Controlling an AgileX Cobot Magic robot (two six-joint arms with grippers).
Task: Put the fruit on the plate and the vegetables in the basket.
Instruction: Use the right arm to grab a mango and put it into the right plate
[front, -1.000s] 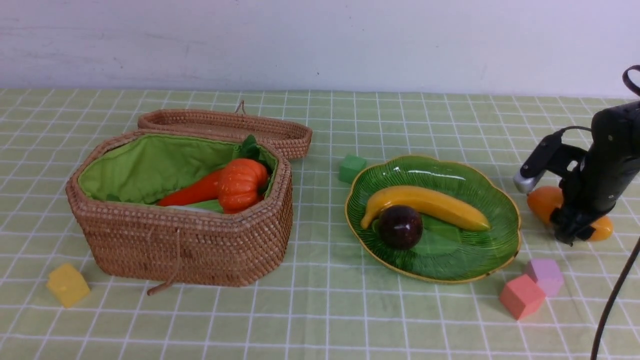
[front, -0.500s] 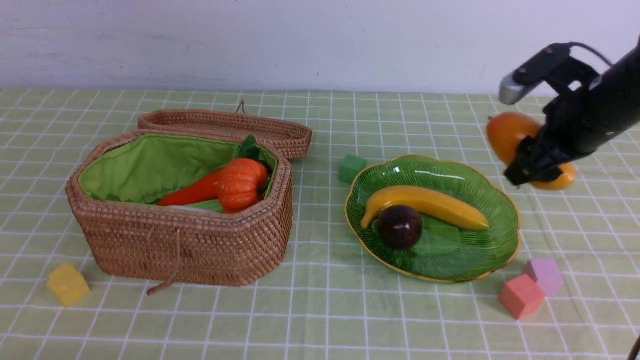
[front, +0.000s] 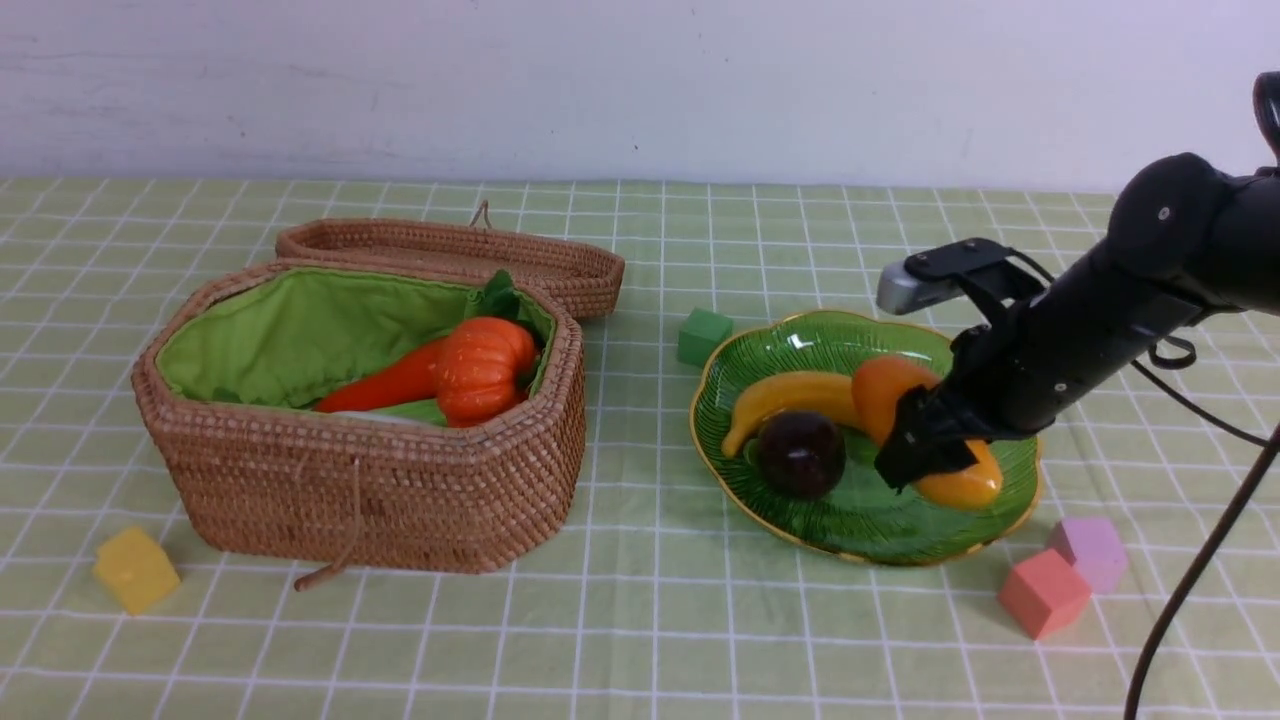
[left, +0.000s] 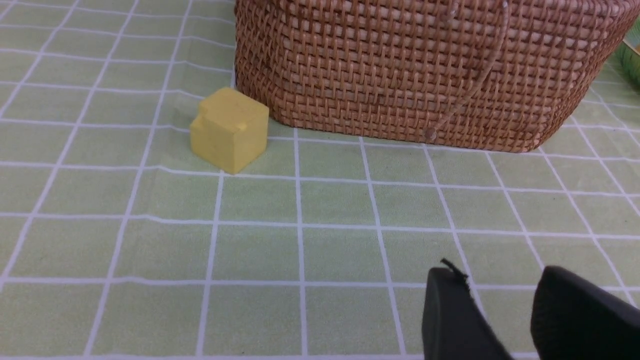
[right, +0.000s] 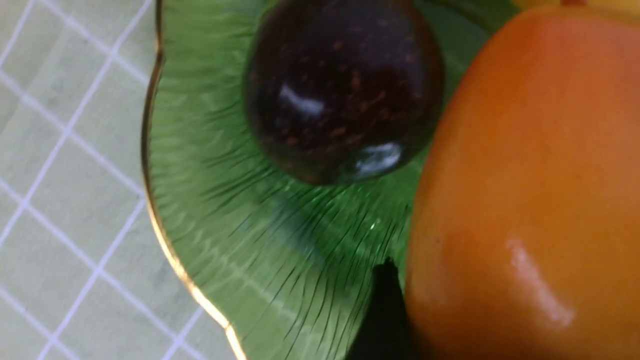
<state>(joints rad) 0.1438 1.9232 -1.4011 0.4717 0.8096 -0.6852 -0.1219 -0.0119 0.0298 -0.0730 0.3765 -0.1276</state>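
Observation:
My right gripper is shut on the orange-yellow mango, low over the right half of the green plate. In the right wrist view one dark finger presses against the mango, next to the dark-purple mangosteen. The banana and the mangosteen lie on the plate. The open basket holds the pumpkin and the carrot. My left gripper is open and empty above the cloth, near the basket's front wall. It is outside the front view.
The basket's lid lies open behind it. A green cube sits left of the plate. Pink and purple cubes sit at its front right, a yellow cube left of the basket. A black cable hangs on the right.
My right gripper lifted the mango off the cloth right of the plate, swung it up and leftward, and now holds it low over the plate. The left gripper shows no change.

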